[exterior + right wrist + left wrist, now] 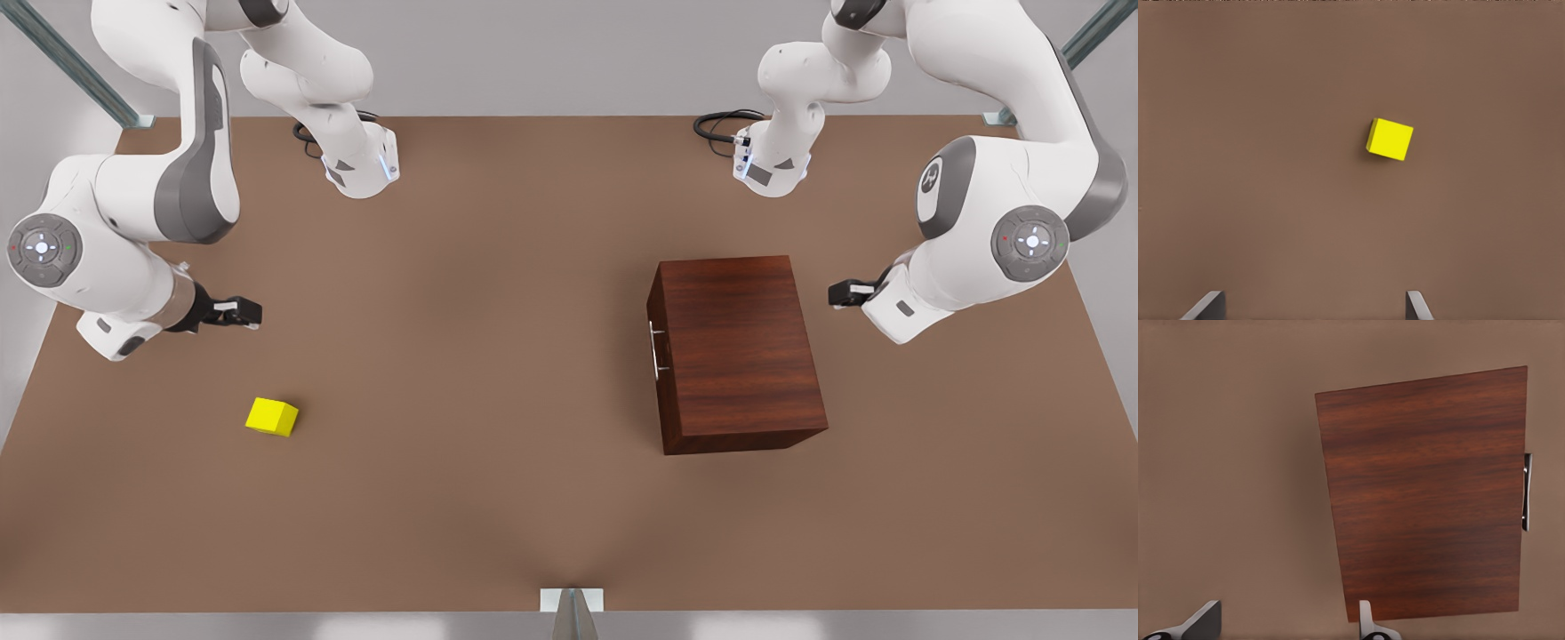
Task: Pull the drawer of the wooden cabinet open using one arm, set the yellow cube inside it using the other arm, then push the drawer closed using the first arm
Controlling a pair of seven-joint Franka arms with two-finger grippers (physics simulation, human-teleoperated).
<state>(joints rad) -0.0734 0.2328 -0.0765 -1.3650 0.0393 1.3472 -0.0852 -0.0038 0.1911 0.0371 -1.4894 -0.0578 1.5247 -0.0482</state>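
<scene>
On the worktop nothing is done yet: the drawer sits shut in the wooden cabinet, the yellow cube lies far off, and the left claw and right claw hang released and empty.

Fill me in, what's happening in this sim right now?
Nothing is being handled yet. The left tool hangs open beside the wooden cabinet, on the side away from the handle; the drawer looks fully shut. The right tool hangs open above the table near the yellow cube, which sits on the table untouched. Opening, placing and closing are all still to do.
</scene>
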